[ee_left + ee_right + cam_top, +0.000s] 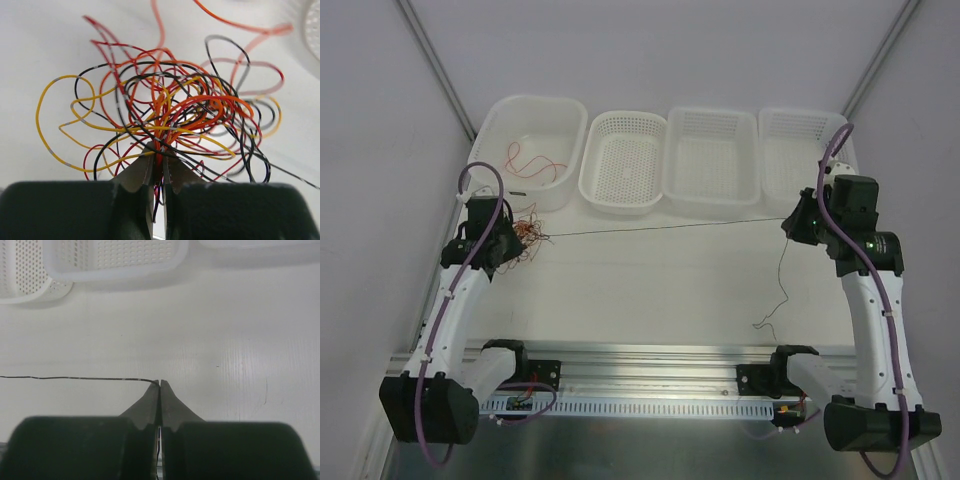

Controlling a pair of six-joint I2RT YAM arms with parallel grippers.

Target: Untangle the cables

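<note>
A tangle of thin red, orange, yellow and black cables (525, 235) lies at the left of the table; it fills the left wrist view (170, 115). My left gripper (512, 243) (159, 152) is shut on a bunch of its strands. One black cable (660, 229) is stretched taut from the tangle across the table to my right gripper (788, 226) (160, 383), which is shut on it; the cable (75, 378) enters from the left. Its free end (775, 300) hangs down to the table. Loose red and orange cables (533, 160) lie in the leftmost tub.
Four white containers stand along the back: a smooth tub (500, 120) at the left, then three perforated baskets (620, 160) (712, 160) (798, 150). Basket rims (115, 265) show in the right wrist view. A metal rail (650, 370) runs along the near edge.
</note>
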